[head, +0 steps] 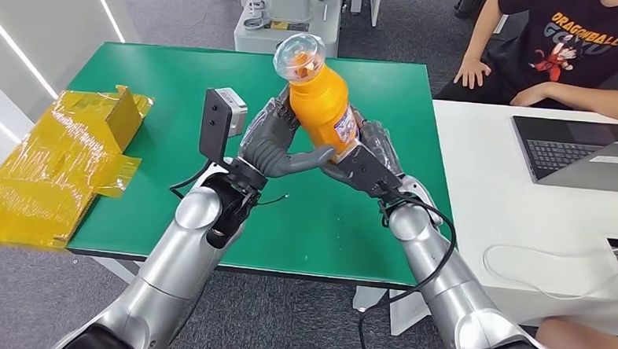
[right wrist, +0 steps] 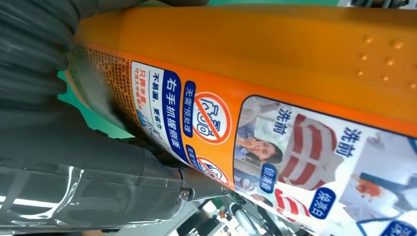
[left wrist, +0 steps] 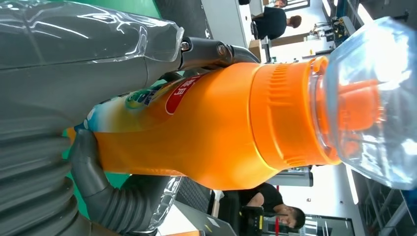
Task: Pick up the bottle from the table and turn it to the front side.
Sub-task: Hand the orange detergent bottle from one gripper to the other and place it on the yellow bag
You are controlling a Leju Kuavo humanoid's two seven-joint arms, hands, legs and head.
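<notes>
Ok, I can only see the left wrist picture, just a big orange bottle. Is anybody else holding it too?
Observer: Yes. In the head view both hands hold the orange bottle: the left hand on one side, the right hand on the other.
Operator: Is it still on the table?
Observer: No, it is lifted above the green table, tilted, with its clear cap pointing up and away from the robot.
Operator: What's on the side I can't see?
Observer: The right wrist view shows a printed label with warning symbols, small pictures and Chinese text.
</notes>
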